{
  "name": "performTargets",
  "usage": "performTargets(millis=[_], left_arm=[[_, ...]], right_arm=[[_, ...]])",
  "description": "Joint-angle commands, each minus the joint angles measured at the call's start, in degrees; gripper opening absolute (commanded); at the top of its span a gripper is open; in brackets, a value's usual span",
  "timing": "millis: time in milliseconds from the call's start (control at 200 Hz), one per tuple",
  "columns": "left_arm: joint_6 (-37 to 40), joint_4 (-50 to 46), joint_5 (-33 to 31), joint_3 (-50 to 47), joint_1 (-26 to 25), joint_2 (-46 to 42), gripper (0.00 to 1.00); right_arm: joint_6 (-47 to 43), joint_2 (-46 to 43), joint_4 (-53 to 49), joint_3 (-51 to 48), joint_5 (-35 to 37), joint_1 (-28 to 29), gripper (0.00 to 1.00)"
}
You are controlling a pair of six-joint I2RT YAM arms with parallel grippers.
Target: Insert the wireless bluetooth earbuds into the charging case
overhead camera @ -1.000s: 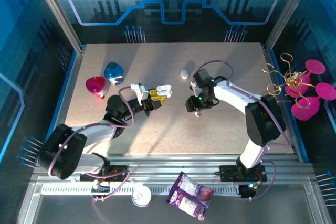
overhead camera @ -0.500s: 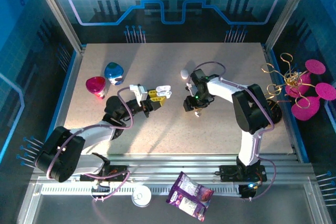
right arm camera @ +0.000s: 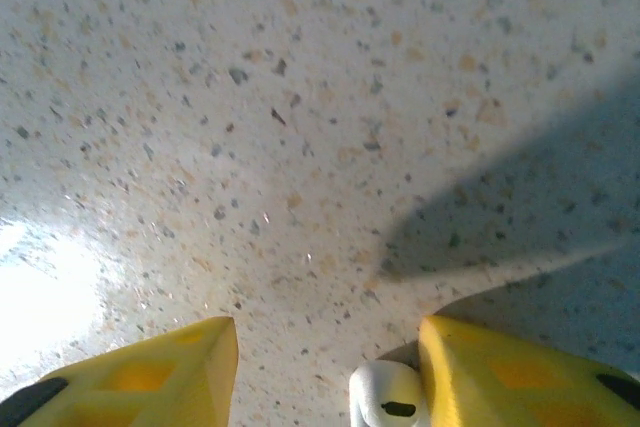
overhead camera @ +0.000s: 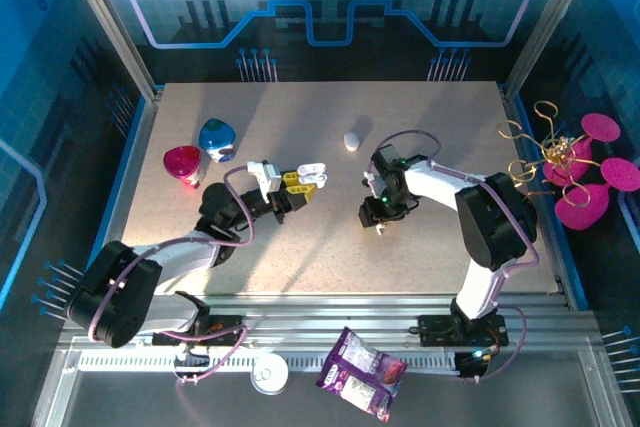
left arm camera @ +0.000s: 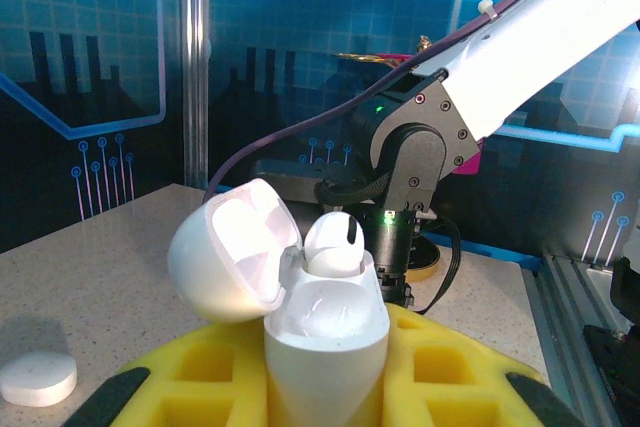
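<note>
The left pincer (overhead camera: 300,183) is clamped on the charging case (left arm camera: 325,347), which sits between yellow foam pads (left arm camera: 445,377) moulded with square pockets. The case is glossy white plastic, tapering downward. In the left wrist view its domed lid (left arm camera: 232,257) hangs open toward 9 o'clock. A seated earbud (left arm camera: 335,244), smooth and rounded (a thin dark line curves over its top), rests in the mouth of the case. From above, the case is near the middle of the desk (overhead camera: 300,112), a matte beige surface flecked with dark speckles.

The right pincer (right arm camera: 328,357) is at 3 o'clock of the case and apart from it. It points down at the desk with its yellow fingers (right arm camera: 150,372) spread wide. A loose earbud (right arm camera: 385,399), white with a small dark oval mark, sits low between them, just beside the 3 o'clock finger and well clear of the other. A white pebble-shaped case (overhead camera: 351,140) lies at 12 o'clock of this pincer. A flat white disc (left arm camera: 37,379) lies in front of the desk.
</note>
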Motion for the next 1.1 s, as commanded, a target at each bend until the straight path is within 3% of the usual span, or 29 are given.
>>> performTargets(millis=[0,535,805,1096], left_arm=[[0.6,0.9,0.8,0.0,-0.6,-0.3,0.18],[0.5,1.6,0.9,1.4,-1.3,1.9,0.18],[0.7,1.2,0.9,1.4,-1.3,1.7,0.18],[0.7,1.6,1.1,2.0,-1.3,2.3,0.18]], right_arm=[[0.5,-1.7,-3.5,-1.4,1.8,-0.1,0.5],[2.1,-3.1,-4.8,-2.9,2.8,-1.1,0.38],[4.1,-4.4,-3.3,-2.3,1.5,-2.7,0.4],[5.3,-1.7,-1.7,-2.7,-4.1,-5.2,0.33]])
